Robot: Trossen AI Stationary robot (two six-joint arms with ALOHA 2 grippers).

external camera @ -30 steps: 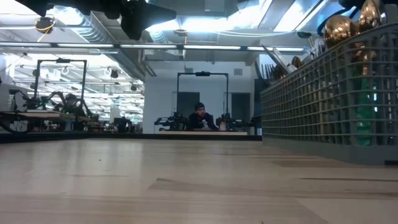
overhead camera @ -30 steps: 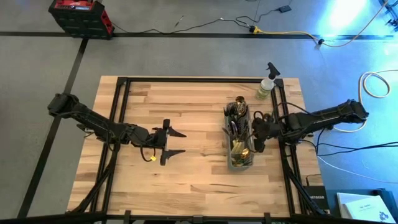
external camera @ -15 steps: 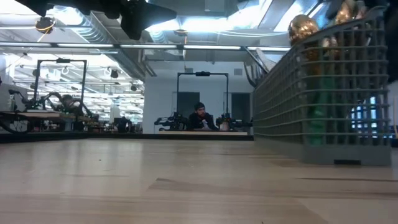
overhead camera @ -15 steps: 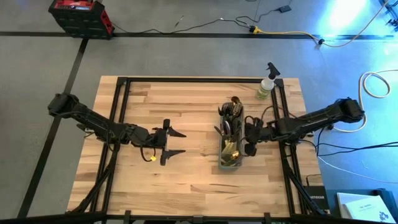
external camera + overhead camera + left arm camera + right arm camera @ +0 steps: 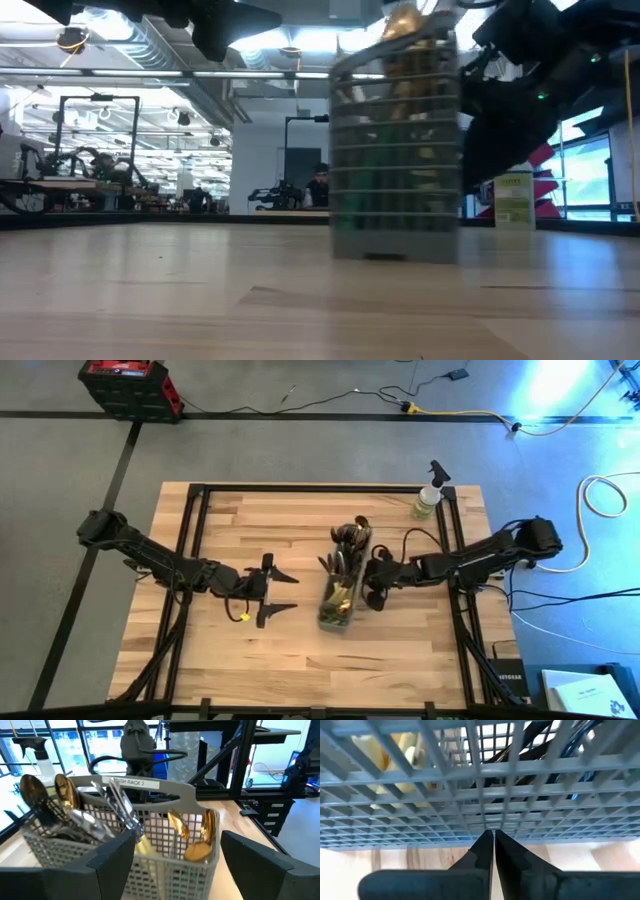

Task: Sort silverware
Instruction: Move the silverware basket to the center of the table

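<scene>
2 end effectors flank the silverware (image 5: 345, 555) in the caddy (image 5: 337, 610): right end effector (image 5: 372, 585), clenched, touches its mesh wall; left end effector (image 5: 283, 589), released, stands apart.

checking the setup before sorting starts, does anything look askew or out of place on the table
The grey mesh caddy full of gold and dark silverware sits slanted, not square to the wooden table edges. The right tool, shut, presses against its side. The left tool waits open, empty. Nothing looks spilled.
</scene>
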